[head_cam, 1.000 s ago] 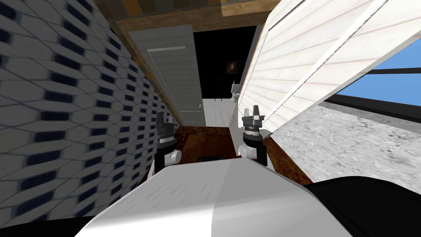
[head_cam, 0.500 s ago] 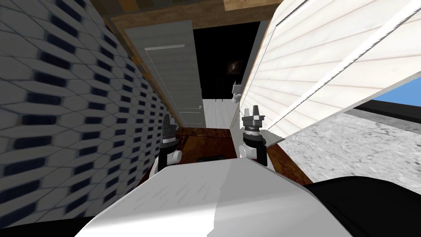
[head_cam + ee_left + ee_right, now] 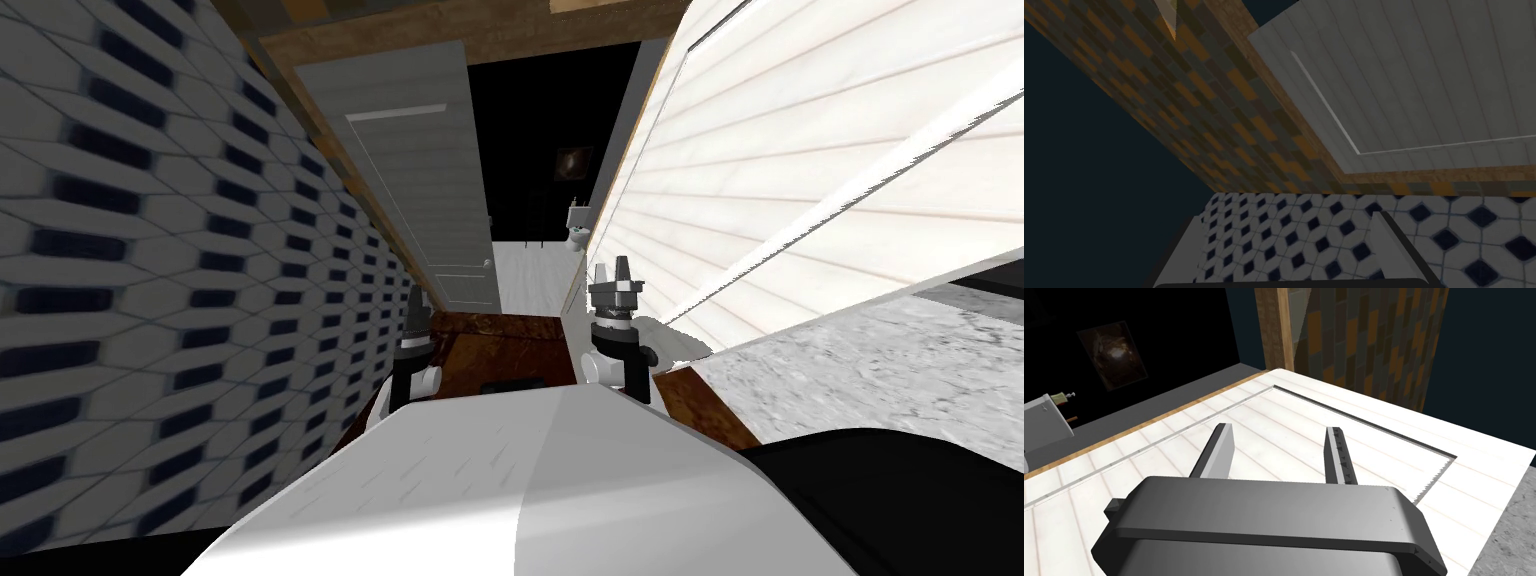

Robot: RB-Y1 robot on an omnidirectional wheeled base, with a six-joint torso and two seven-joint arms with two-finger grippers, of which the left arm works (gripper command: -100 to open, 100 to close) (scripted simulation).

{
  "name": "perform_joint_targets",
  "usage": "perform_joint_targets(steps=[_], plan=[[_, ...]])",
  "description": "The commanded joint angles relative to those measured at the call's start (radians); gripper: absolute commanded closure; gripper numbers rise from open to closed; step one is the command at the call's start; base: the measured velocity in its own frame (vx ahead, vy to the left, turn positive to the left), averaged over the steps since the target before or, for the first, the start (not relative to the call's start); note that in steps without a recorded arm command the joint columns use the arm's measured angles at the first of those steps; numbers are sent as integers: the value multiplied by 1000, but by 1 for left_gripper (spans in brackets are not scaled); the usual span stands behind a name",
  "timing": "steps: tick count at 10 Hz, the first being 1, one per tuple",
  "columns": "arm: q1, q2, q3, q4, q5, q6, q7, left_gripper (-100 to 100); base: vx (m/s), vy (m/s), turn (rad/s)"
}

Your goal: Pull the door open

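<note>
A white panelled door (image 3: 800, 150) stands swung out along my right side, its edge close by my right gripper (image 3: 615, 270). In the right wrist view this gripper (image 3: 1279, 430) is open, its fingers hovering just over the door's white panel (image 3: 1174, 438) with nothing between them. My left gripper (image 3: 417, 303) is raised beside the patterned wall and is open too (image 3: 1286, 217). Ahead on the left, a grey panelled door (image 3: 430, 180) with a small knob (image 3: 487, 263) stands closed in its frame; its panel (image 3: 1424, 75) lies beyond the left fingers.
A black-and-white tiled wall (image 3: 150, 250) runs close along my left. Past the brown floor (image 3: 500, 350) a pale floor leads to a toilet (image 3: 577, 228), with a black area behind. A grey speckled surface (image 3: 880, 370) lies at the right.
The white door has swung farther across my right, now covering the blue window. The view has shifted slightly. My left gripper has turned and sits a little more to the right.
</note>
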Motion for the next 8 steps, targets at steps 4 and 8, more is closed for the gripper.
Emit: perform_joint_targets(steps=[4, 8], plan=[[-21, 13, 20, 106, -61, -47, -63, -100, 137, -39, 29], [-42, 25, 40, 201, -112, -87, -114, -100, 134, -34, 30]])
